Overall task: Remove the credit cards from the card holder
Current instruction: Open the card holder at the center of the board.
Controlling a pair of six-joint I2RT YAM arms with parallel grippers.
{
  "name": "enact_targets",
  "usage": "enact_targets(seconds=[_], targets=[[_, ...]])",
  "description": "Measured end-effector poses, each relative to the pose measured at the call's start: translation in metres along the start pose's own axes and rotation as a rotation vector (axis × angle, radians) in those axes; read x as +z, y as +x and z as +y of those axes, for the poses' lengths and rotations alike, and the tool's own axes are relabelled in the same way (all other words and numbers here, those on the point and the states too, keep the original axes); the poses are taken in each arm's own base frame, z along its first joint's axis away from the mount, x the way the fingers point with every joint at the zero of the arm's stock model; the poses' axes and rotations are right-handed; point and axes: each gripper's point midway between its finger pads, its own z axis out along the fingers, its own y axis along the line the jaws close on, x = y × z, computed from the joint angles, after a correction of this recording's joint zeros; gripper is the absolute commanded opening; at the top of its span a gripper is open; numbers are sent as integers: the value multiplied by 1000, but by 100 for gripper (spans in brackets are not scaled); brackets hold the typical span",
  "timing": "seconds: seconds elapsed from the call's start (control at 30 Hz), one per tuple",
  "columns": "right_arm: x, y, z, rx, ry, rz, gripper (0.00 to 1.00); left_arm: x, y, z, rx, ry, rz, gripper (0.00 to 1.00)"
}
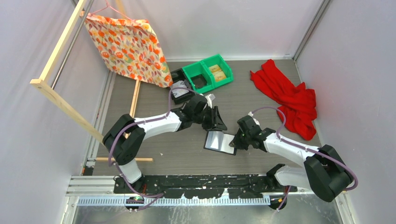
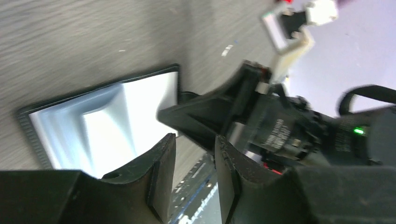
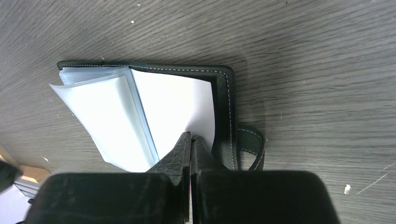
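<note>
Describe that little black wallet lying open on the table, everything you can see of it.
The wallet is a small black bifold, leather-like, with pale stitching along its edge and a short strap on one side. It lies open and flat on the dark wood-grain table. Inside are glossy greyish sleeves, fanned upward, and a flat white card. The right gripper, shut, seems to press its tips on that card.
</note>
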Motion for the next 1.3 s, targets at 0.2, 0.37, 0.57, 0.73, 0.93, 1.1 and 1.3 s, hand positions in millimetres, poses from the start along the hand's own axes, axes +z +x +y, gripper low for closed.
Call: enact_targets(seconds=[0.2,0.37,0.57,0.73,0.93,1.1,1.3], targets=[[1,0,0,5,-2,5,1,-5,9,57,-53,-182,11,37],[1,0,0,4,-2,5,1,-3,21,87,-63,-280,43,37],[1,-1,1,2,2,9,1,3,31,88,-38,-285,79,36],[2,-2,3,-3,2,10,1,16,39,69,-14,-213,127,36],[2,-2,3,-6,1,9,1,19,49,50,0,-134,166,35],[1,-3,2,-11,2,3,1,22,45,37,-5,-76,157,29],[-6,-11,-13,-28,51,-32,1,24,43,29,4,-37,156,23]])
